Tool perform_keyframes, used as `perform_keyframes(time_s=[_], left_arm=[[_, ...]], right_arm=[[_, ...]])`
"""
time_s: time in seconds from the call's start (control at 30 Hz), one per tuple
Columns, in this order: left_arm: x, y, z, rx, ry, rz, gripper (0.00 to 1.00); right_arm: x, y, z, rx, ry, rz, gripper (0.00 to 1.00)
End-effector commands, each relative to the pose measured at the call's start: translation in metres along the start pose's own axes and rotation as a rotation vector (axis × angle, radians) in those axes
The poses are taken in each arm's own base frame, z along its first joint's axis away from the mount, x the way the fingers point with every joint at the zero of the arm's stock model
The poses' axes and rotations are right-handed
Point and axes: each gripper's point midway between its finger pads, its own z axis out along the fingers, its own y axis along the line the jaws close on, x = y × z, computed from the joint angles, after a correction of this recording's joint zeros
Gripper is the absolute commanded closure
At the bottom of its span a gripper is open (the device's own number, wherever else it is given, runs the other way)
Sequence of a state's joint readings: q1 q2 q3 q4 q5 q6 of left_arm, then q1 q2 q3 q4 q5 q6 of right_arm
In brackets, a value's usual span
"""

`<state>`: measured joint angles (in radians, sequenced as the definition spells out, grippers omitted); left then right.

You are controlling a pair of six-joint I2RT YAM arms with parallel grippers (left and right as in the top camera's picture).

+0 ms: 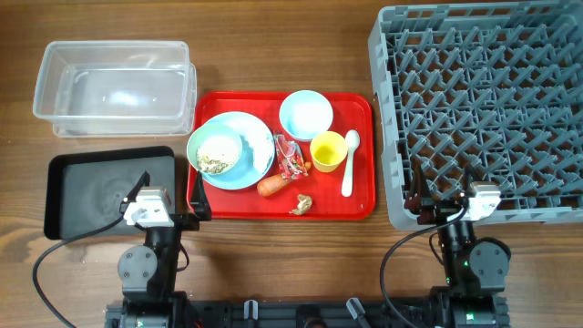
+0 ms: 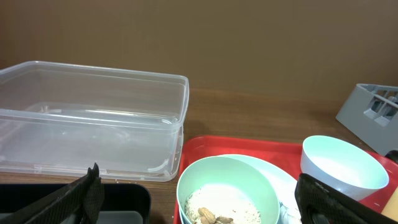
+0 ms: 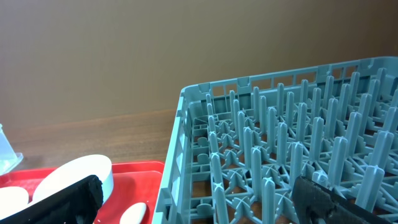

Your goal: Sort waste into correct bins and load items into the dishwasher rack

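The rigid dishwasher rack (image 1: 483, 109) sits just ahead of the right claw (image 1: 442, 197). The plate (image 1: 260, 137), probably stiff and slippery, lies ahead-right of the left claw (image 1: 171, 199) and is best pinched at its rim. Both claws gape wide and empty; the light wrapper (image 1: 290, 157) beyond should crumple wherever gripped.

Overhead looks down — low wrist views share the red tray (image 1: 363, 187).

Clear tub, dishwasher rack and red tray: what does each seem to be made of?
The clear tub looks like thin transparent plastic, glossy: the table shows through its walls, with glints. The dishwasher rack seems moulded grey plastic, matt: uniform colour, with pegs and lattice apparently formed in one piece. The red tray looks like hard plastic, smooth with a slight sheen, though its surface alone leaves this open.
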<state>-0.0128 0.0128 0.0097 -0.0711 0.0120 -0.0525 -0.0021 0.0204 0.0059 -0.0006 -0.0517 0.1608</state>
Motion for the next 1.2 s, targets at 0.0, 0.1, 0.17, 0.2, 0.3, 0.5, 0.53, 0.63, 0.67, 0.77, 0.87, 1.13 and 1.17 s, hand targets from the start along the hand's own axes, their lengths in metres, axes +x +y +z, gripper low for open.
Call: perform_keyframes(time_s=[0.0,0.1,0.17,0.2,0.3,0.5,0.53,0.63,0.67,0.77,0.87,1.13,1.17], left_arm=[[0.0016,0.0022,0.0,-0.009,0.002,0.019,0.0],[0.0016,0.0022,0.0,-0.009,0.002,0.018,0.0],[0.0016,0.0022,0.0,-0.009,0.002,0.019,0.0],[0.0016,0.0022,0.0,-0.009,0.002,0.018,0.0],[0.0016,0.0022,0.0,-0.009,0.002,0.018,0.0],[0.0016,0.0022,0.0,-0.009,0.002,0.018,0.0],[0.0017,0.0022,0.0,-0.009,0.002,0.018,0.0],[0.0017,0.0022,0.0,-0.009,0.002,0.018,0.0],[0.0017,0.0022,0.0,-0.009,0.002,0.018,0.0],[0.0017,0.0022,0.0,-0.009,0.002,0.018,0.0],[0.0017,0.0022,0.0,-0.009,0.002,0.018,0.0],[0.0015,0.0022,0.0,-0.009,0.002,0.018,0.0],[0.0015,0.0023,0.0,-0.009,0.002,0.019,0.0]], right_arm=[[0.0011,0.0024,0.0003,-0.012,0.004,0.015,0.01],[0.0011,0.0024,0.0003,-0.012,0.004,0.015,0.0],[0.0011,0.0024,0.0003,-0.012,0.004,0.015,0.0],[0.0011,0.0024,0.0003,-0.012,0.004,0.015,0.0],[0.0011,0.0024,0.0003,-0.012,0.004,0.015,0.0],[0.0011,0.0024,0.0003,-0.012,0.004,0.015,0.0],[0.0011,0.0024,0.0003,-0.012,0.004,0.015,0.0],[0.0011,0.0024,0.0003,-0.012,0.004,0.015,0.0],[0.001,0.0024,0.0003,-0.012,0.004,0.016,0.0],[0.0011,0.0024,0.0003,-0.012,0.004,0.015,0.0],[0.001,0.0024,0.0003,-0.012,0.004,0.015,0.0],[0.001,0.0025,0.0003,-0.013,0.005,0.086,0.0],[0.001,0.0026,0.0003,-0.013,0.005,0.087,0.0]])
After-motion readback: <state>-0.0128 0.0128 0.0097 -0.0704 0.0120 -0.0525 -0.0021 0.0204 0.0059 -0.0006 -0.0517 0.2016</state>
